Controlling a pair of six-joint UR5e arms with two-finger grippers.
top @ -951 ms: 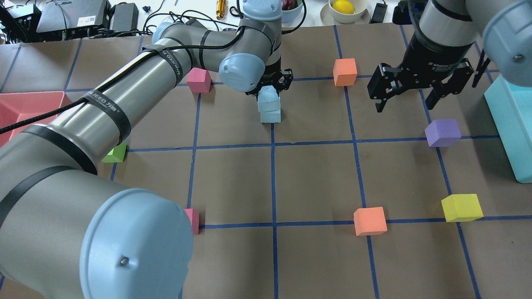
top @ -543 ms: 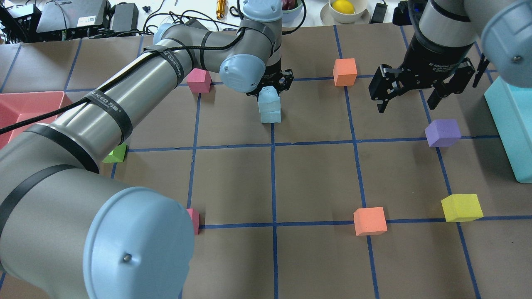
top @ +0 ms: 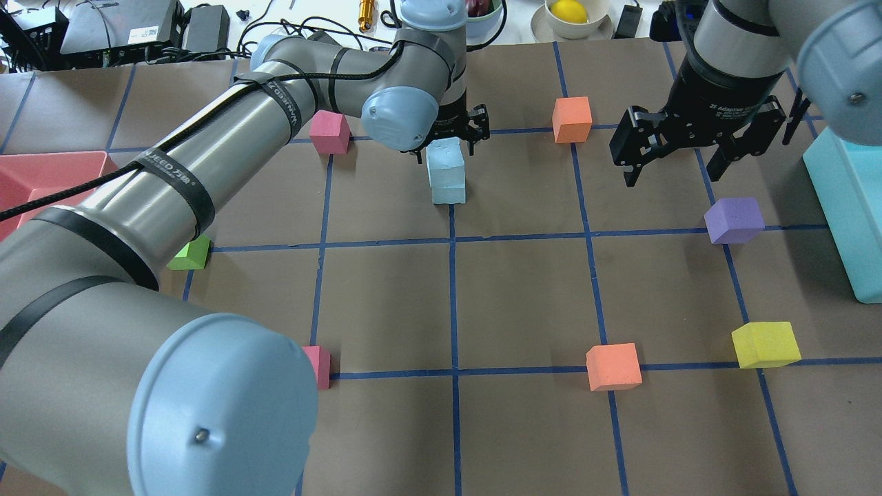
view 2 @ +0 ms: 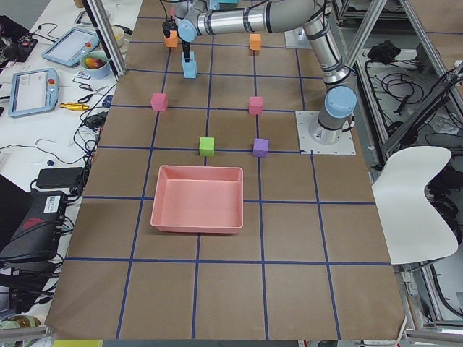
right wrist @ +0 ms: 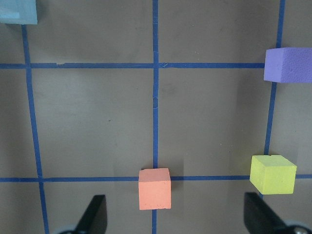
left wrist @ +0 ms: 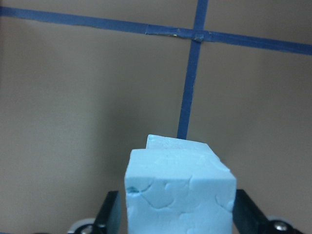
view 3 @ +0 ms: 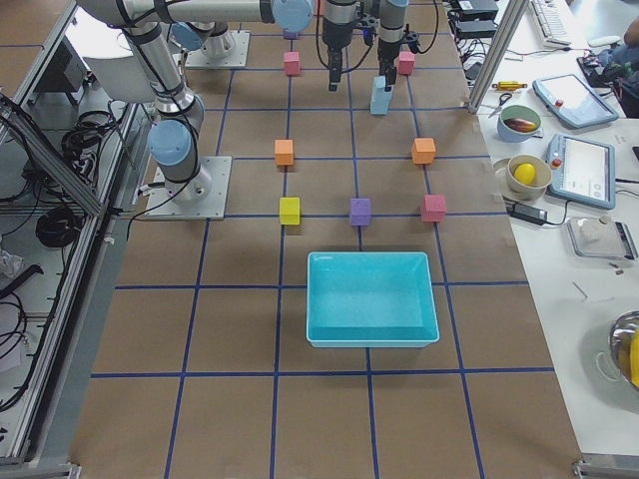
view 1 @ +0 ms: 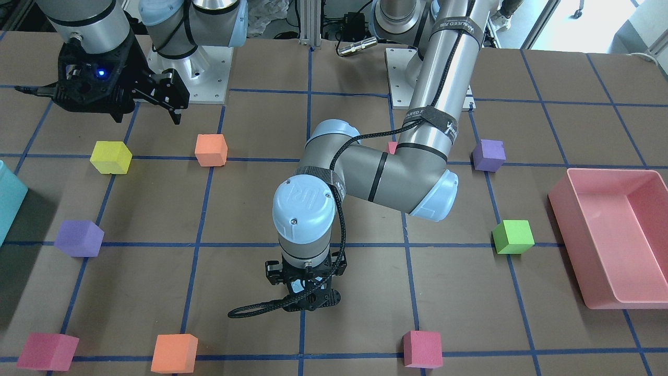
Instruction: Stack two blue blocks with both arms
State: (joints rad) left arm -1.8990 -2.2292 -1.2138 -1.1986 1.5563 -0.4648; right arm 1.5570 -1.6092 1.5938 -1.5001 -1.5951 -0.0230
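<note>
Left gripper (top: 447, 146) first: its jaws are open just a touch wider than a cube and not clamping anything. They sit low on either side of the upper pale sky-blue foam cube (top: 445, 164). That one rests square on the lower pale sky-blue foam cube (top: 448, 194), right under the jaws. From the wrist camera the bottom cube pokes out a bit past the top one, so the stack's slightly off but upright. It stands on a blue tape line of the brown paper tabletop (top: 524, 296).

A pink foam cube (top: 329, 132) sits off to one side of those jaws. On the other side, roughly between the two grippers, there's an orange foam cube (top: 572, 119).

Right gripper (top: 672, 178) hangs above the tabletop well away from the stack, jaws spread wide with nothing in them. A purple foam cube (top: 734, 220) lies near it on the side away from the robot. The big teal plastic box (top: 844, 207) is just beyond it, on the side away from the stack.
</note>
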